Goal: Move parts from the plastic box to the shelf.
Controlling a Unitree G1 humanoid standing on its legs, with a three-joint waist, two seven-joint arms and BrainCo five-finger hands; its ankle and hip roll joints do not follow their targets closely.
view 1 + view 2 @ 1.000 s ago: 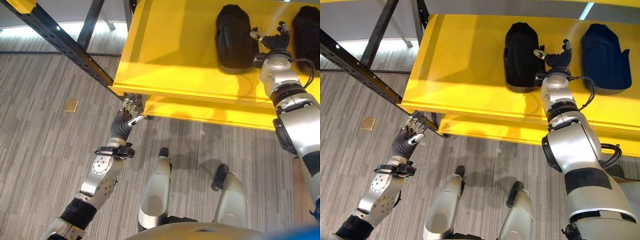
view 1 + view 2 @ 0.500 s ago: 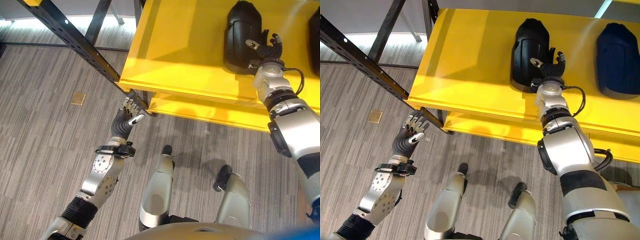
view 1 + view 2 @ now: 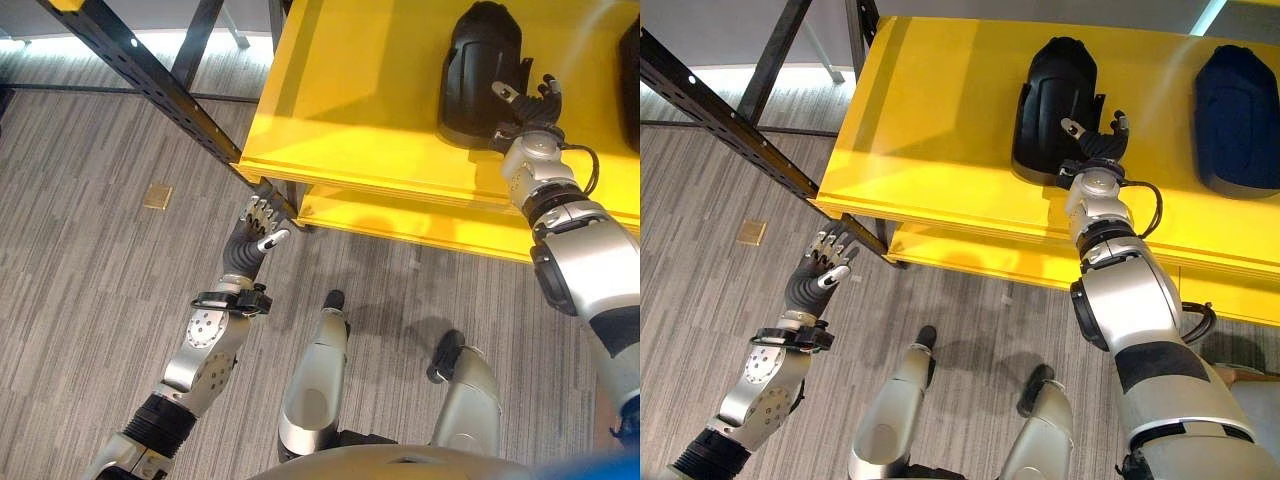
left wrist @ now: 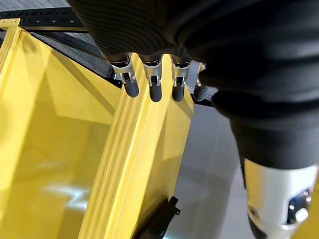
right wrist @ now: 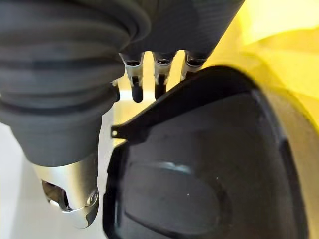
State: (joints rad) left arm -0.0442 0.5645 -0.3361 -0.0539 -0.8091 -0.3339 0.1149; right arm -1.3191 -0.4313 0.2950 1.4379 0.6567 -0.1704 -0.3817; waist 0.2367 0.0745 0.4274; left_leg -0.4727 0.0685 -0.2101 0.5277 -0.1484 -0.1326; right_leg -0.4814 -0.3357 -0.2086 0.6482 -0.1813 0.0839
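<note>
Count: 2 moulded parts on the top yellow shelf point(image 3: 940, 110): 1 black part point(image 3: 1055, 95) near the shelf's middle, 1 dark blue part point(image 3: 1238, 105) well apart toward its right end. 2 yellow shelf levels. 1 small brass floor plate point(image 3: 751, 233) left of the shelf.

The yellow shelf point(image 3: 940, 120) lay bare toward its left edge. A black part point(image 3: 1055, 95) and a dark blue part point(image 3: 1238, 105) blocked its right half, a bare strip between them.
</note>
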